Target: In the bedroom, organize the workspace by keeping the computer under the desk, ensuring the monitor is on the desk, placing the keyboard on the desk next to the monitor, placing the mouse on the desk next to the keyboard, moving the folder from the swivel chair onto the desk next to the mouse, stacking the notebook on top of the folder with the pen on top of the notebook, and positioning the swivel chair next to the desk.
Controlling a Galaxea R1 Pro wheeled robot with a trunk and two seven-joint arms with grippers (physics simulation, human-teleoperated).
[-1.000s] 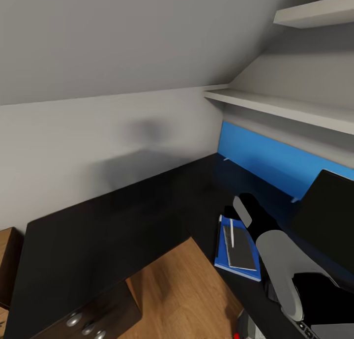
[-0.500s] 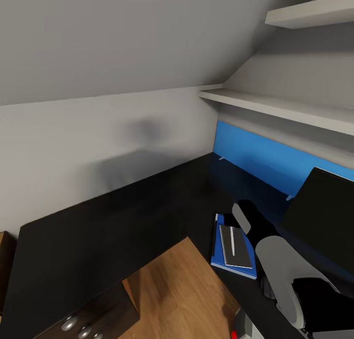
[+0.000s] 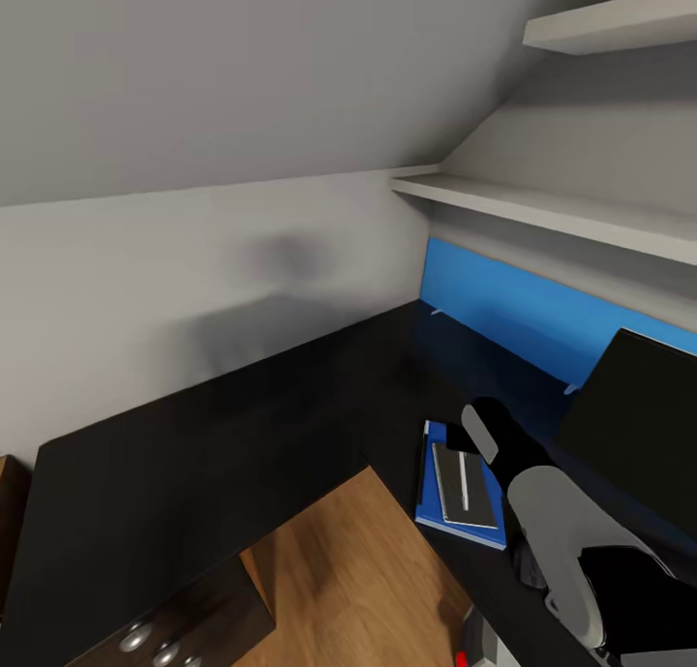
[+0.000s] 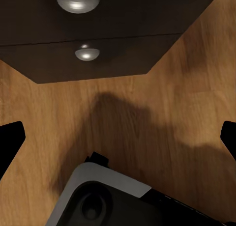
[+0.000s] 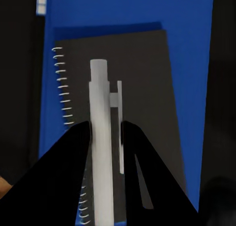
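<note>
Near the front edge of glossy black desk top [image 3: 242, 435]: flat bright blue folder [image 3: 431, 493], matte dark grey wire-spiral notebook [image 3: 455, 488] stacked upon it. Right gripper [image 5: 105, 132], black fingers [image 5: 73, 162] clamped on smooth whitish clip pen [image 5: 101, 137] over notebook cover. Left gripper [image 4: 118, 137] spread wide above wood-grain floor [image 4: 162, 103], near round silver drawer knobs [image 4: 87, 53].

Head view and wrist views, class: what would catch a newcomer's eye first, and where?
The bright blue folder on the black desk, with the dark notebook stacked on it. In the right wrist view the white pen sits between the right gripper's black fingers, over the notebook. A blue wall panel glows behind the dark monitor.
</note>
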